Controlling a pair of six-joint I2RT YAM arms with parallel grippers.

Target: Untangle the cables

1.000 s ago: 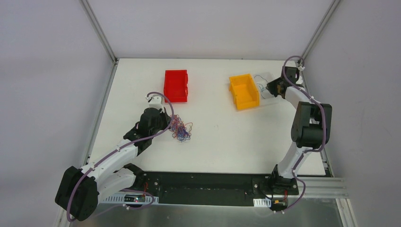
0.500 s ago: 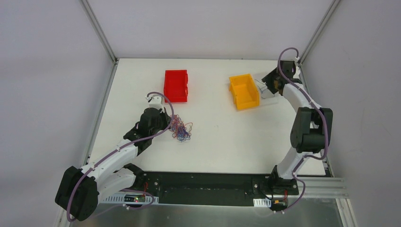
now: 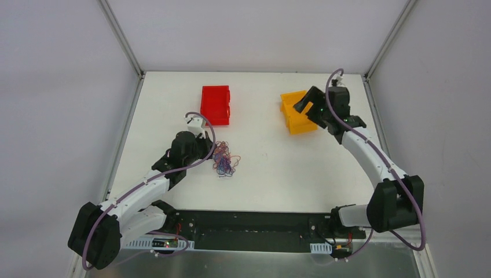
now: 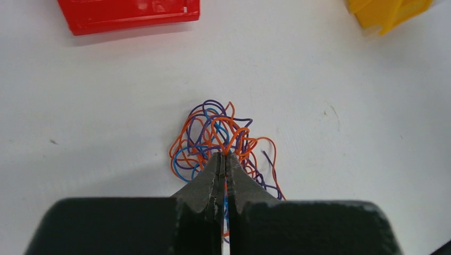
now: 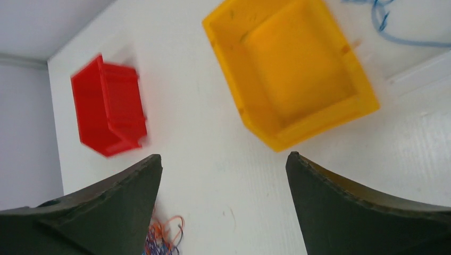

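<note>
Looking down from the top external camera, the cables [image 3: 224,161] lie as a small orange, blue and purple knot on the white desk [image 3: 272,174]. They are on the arm-base side of the red bin [image 3: 215,105]. The left end effector [image 3: 209,152] sits at the knot's left edge, its fingertips too small here to tell how they stand. Well to the right of the red bin, the right end effector [image 3: 305,104] hangs over the yellow bin [image 3: 296,121] and hides part of it.

From the left wrist, the left end effector [image 4: 224,156] is pinched together on the cables [image 4: 213,133], with orange strands caught at its tips. Only one wall of the red bin [image 4: 127,13] shows, cut off by the top edge.

From the right wrist, the right end effector [image 5: 223,159] stands wide with nothing between its fingers. The red bin [image 5: 109,109] is blurred. Right of it sits the yellow bin [image 5: 319,117], and further right a blue strand [image 5: 393,32] runs out of frame. Below the red bin, the cables [image 5: 162,236] are partly hidden behind one finger.
</note>
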